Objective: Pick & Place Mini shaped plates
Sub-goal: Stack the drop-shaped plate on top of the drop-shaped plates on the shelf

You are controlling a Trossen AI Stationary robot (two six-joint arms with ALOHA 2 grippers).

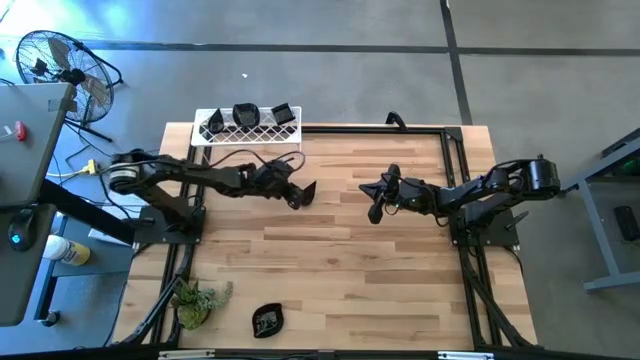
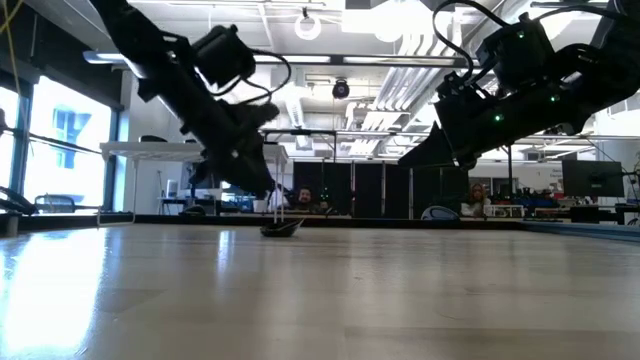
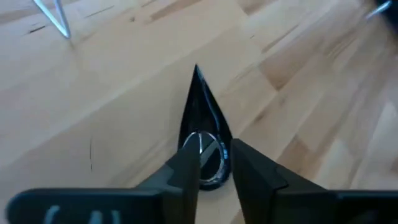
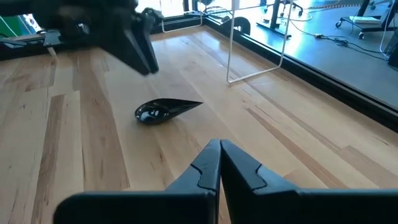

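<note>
A glossy black teardrop-shaped mini plate (image 4: 165,111) lies flat on the wooden table, its point toward the back right. My left gripper (image 3: 216,148) hangs just above the plate's round end. Its fingers are open a little and clear of the plate, as the right wrist view (image 4: 140,53) and the low view (image 2: 255,178) show. My right gripper (image 4: 219,149) is shut and holds nothing. It waits above the table to the plate's right (image 1: 375,208).
A white wire rack (image 1: 247,128) with several black plates stands at the table's far left. One more black plate (image 1: 267,319) lies near the front edge, beside a small green plant (image 1: 200,300). Black frame rails (image 1: 455,150) run along the table's sides.
</note>
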